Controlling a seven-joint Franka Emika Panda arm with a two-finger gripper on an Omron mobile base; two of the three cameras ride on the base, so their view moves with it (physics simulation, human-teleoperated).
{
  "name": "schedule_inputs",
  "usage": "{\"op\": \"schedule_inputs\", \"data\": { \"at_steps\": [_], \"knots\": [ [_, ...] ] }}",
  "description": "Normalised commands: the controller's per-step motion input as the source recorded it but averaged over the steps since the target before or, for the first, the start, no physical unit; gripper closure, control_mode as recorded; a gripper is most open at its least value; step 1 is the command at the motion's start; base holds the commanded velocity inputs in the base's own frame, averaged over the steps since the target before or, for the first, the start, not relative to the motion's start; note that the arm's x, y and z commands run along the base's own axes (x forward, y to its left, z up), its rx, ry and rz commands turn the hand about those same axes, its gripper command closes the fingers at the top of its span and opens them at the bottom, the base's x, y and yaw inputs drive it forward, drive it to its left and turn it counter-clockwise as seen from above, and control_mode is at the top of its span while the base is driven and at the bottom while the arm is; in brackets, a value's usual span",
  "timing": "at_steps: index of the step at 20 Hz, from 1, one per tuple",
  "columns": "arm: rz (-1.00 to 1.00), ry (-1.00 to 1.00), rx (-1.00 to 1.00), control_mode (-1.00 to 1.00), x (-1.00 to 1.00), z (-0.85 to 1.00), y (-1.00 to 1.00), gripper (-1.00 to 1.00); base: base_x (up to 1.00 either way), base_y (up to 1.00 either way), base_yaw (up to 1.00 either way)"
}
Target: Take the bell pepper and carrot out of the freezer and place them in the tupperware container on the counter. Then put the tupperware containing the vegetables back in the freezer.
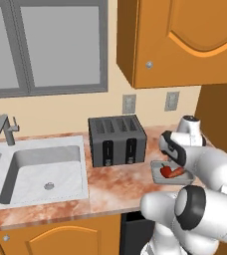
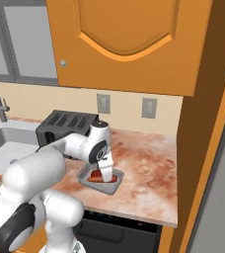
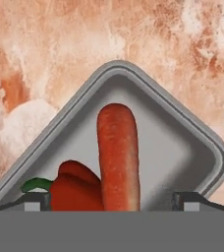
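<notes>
**Both vegetables in the container, jaws apart**

My jaws stand wide apart directly above the tupperware container (image 3: 202,142), gripping nothing. The carrot (image 3: 118,157) lies loose in it, touching the bell pepper (image 3: 77,189) beside it. The container sits on the counter (image 2: 149,163), to the right of the toaster (image 1: 117,140), well apart from the sink (image 1: 41,172) at left.

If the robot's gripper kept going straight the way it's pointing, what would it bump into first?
Probably the carrot: it lies right between the open fingers of the gripper, inside the tupperware container, with the bell pepper beside it. How near is hard to judge.
</notes>
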Motion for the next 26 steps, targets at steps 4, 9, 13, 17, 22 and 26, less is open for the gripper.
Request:
{"op": "schedule_inputs", "data": {
  "at_steps": [4,9,13,17,22,26],
  "knots": [
    [0.0,-0.05,0.03,-1.0,-0.34,0.64,-0.4,-1.0,0.0,0.0,0.0],
    [0.03,0.0,0.01,-1.0,-0.12,0.21,-0.68,-1.0,0.0,0.0,0.0],
    [0.18,0.01,0.0,-1.0,0.0,-0.07,-0.72,-1.0,0.0,0.0,0.0],
    [0.3,0.01,0.0,-1.0,0.0,-0.34,-0.32,-1.0,0.0,0.0,0.0],
    [0.38,0.0,0.0,-1.0,0.0,-0.43,0.0,-1.0,0.0,0.0,0.0],
    [0.4,0.0,0.02,-1.0,0.0,-0.3,0.0,-1.0,0.0,0.0,0.0]
  ]
}}
